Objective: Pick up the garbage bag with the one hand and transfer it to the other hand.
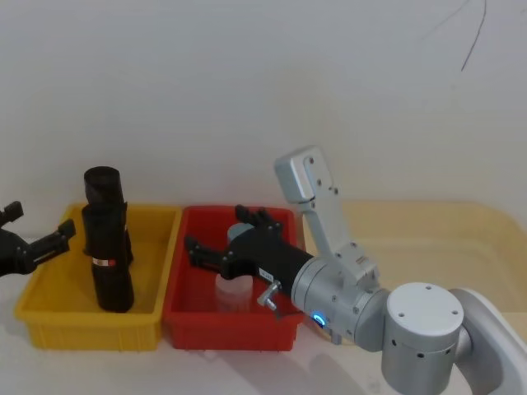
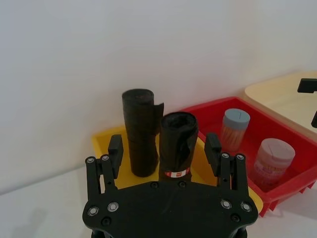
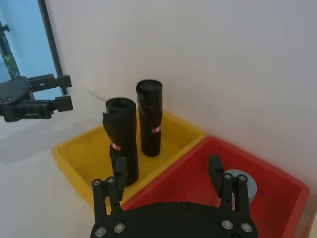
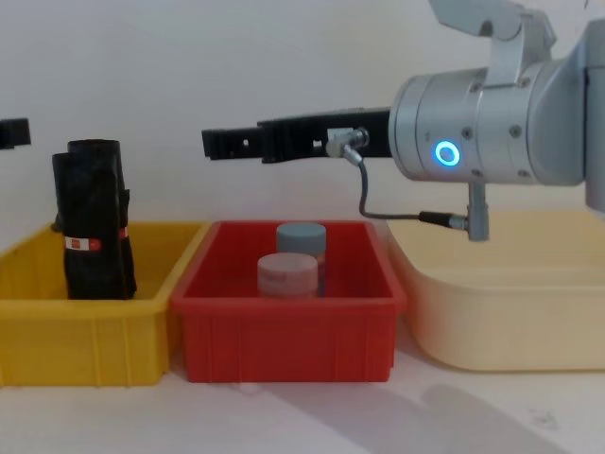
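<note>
The garbage bag (image 1: 111,276) rises well above the rim of the yellow bin (image 1: 49,317), so its upper half can be reached from the sides. A second roll (image 1: 101,193) stands close behind it, with the wall just beyond. Open air lies between the bag and the left gripper (image 1: 41,222), whose fingers are spread. The right gripper (image 1: 216,229), fingers apart, hangs over the red bin (image 1: 230,333), above the blue-lidded jar (image 4: 301,234) and the pink-lidded jar (image 4: 287,270).

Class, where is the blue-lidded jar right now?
In the chest view the blue-lidded jar stands in the red bin, just behind the pink-lidded jar; the yellow bin lies to its left.
</note>
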### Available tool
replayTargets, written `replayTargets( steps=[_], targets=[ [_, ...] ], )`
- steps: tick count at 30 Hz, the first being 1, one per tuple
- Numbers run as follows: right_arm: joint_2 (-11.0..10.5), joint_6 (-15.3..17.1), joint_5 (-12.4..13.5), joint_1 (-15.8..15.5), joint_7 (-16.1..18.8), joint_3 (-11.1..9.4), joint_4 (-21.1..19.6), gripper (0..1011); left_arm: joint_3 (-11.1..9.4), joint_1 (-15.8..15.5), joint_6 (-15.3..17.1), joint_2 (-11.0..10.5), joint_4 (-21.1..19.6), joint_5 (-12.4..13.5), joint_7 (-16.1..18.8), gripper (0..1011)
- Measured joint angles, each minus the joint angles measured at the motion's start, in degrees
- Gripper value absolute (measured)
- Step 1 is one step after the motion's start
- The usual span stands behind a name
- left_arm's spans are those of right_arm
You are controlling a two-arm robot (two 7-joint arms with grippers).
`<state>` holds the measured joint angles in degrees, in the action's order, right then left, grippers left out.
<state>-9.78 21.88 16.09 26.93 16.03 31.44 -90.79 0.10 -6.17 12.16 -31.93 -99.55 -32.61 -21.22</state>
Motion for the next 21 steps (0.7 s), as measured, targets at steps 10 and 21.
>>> replayTargets(
  steps=[10,21],
  targets=[
    [-0.26,1.14,-0.05,0.43,1.27,-0.03,1.35,1002,-2.13,-2.45,-0.08,-0.10,3.97,-0.33,-1.21,1000],
    [-0.53,1.78,0.16,1.14,2.17,-1.23,3.12,1002,-5.18,-7.01,0.13,0.36,7.94,-0.83,-3.32,1000]
  ],
)
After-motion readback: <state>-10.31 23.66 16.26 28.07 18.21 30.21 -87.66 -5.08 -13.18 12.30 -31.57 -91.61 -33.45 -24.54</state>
